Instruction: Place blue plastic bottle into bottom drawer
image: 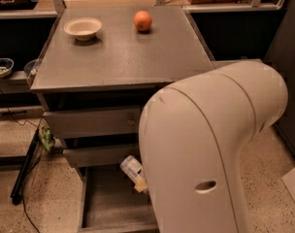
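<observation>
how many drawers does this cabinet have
3: top drawer, middle drawer below it, bottom drawer pulled open, with the gripper, mostly behind the arm, over it by the blue plastic bottle.

The big pale arm [210, 149] hides nearly all of the gripper [141, 185], leaving only a tan tip at the bottle [132, 168] above the open bottom drawer [104, 198], whose right half it also covers and whose front the lower edge cuts off.

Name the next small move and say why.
Probably lower the bottle a little toward the drawer floor. It hangs tilted over the open drawer, at the gripper, mostly hidden behind the arm, and does not look set down yet.
</observation>
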Robot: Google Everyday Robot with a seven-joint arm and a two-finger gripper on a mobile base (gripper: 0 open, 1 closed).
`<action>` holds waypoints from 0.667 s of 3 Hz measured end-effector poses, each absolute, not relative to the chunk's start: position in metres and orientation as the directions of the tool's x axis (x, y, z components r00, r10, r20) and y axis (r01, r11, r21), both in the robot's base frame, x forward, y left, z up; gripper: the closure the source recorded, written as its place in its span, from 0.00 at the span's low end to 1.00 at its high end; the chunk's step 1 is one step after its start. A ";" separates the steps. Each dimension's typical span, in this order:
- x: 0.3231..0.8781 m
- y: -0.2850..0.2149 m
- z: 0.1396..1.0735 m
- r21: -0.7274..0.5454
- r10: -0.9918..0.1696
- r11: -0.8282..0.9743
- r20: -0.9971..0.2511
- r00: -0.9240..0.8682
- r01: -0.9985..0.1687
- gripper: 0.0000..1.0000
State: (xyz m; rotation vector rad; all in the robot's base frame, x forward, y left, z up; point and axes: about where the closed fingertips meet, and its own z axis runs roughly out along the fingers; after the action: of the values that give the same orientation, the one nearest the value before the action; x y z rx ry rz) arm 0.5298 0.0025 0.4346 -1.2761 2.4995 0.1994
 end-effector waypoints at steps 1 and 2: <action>0.534 -0.001 0.429 -0.043 -0.762 0.602 -0.327 -0.558 -0.797 1.00; 0.536 -0.007 0.413 -0.064 -0.763 0.618 -0.289 -0.578 -0.784 1.00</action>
State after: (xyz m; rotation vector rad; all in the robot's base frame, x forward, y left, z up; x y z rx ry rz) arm 0.5364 -0.0067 0.4128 -1.2552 2.5560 0.1019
